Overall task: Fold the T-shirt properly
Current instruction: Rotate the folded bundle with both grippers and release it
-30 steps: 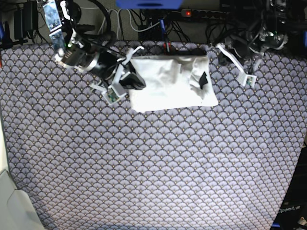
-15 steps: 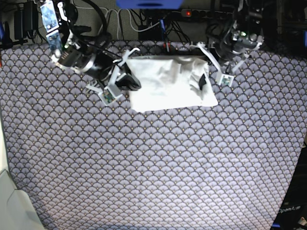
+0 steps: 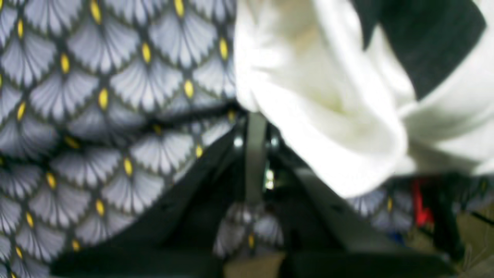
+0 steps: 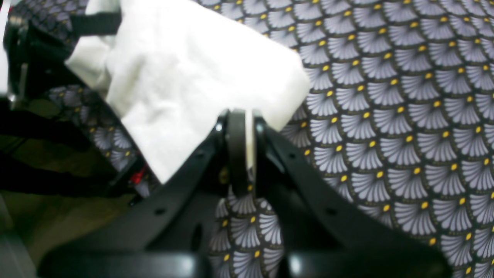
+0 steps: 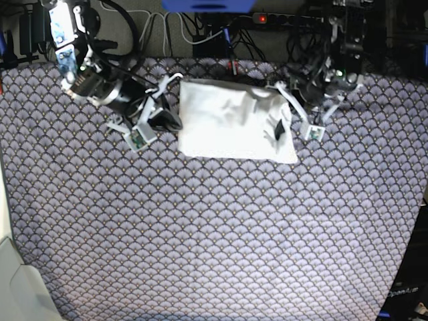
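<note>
The T-shirt [image 5: 227, 120] lies folded into a white rectangle at the back middle of the table, plain side up, with a small dark patch near its right end. My right gripper [image 5: 175, 122] is at its left edge. In the right wrist view the gripper [image 4: 241, 116] is shut, with a sliver of the shirt [image 4: 185, 69] between the pads. My left gripper [image 5: 273, 91] is at the shirt's far right corner. In the left wrist view the gripper [image 3: 254, 116] is shut at the edge of the shirt [image 3: 328, 96], which bulges over one finger.
The patterned grey tablecloth [image 5: 214, 234] covers the whole table. Cables and a power strip [image 5: 267, 19] with a red light run behind the back edge, close to both arms. A pale object [image 5: 17, 287] sits at the front left corner.
My left arm has swung in from the far right to the shirt's right end. The shirt has shifted slightly left and its far right corner has bunched. My right arm moved a little left.
</note>
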You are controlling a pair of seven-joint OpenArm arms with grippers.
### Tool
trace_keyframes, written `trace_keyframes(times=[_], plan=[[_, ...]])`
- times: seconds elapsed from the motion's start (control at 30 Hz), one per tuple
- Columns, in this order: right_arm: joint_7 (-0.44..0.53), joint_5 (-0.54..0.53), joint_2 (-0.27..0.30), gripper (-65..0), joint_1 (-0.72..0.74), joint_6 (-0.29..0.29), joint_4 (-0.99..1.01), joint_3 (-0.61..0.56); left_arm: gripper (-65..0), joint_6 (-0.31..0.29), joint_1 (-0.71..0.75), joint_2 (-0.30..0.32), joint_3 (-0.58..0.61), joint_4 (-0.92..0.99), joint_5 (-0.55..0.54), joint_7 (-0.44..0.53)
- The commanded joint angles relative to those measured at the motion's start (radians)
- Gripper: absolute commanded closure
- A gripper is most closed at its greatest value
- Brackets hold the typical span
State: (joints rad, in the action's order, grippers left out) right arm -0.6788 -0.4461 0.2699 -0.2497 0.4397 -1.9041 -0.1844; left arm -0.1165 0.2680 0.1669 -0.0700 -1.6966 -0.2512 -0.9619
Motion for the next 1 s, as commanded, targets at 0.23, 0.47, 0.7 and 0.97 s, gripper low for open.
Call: trace_keyframes(times=[0.23, 0.47, 0.7, 0.97], plan=[[0.024, -0.015, 0.022, -1.1, 0.068, 0.005, 0.035, 0.024, -0.4, 0.013, -0.114, -0.096, 0.003, 0.043, 0.040, -0.022], [0.034, -0.015, 0.050, -1.1, 0.200, 0.006, 0.248, 0.020, -0.4, 0.013, -0.235, -0.129, 0.003, 0.231, 0.039, -0.013], [0.035, -0.015, 0.072, -1.1, 0.275, 0.006, 0.338, 0.020, -0.4, 0.013, -0.329, -0.151, 0.005, 0.312, 0.040, -0.013], [0.041, -0.015, 0.050, -1.1, 0.234, 0.008, 0.354, -0.053, -0.4, 0.013, -0.427, -0.192, 0.003, 0.419, 0.040, -0.010]])
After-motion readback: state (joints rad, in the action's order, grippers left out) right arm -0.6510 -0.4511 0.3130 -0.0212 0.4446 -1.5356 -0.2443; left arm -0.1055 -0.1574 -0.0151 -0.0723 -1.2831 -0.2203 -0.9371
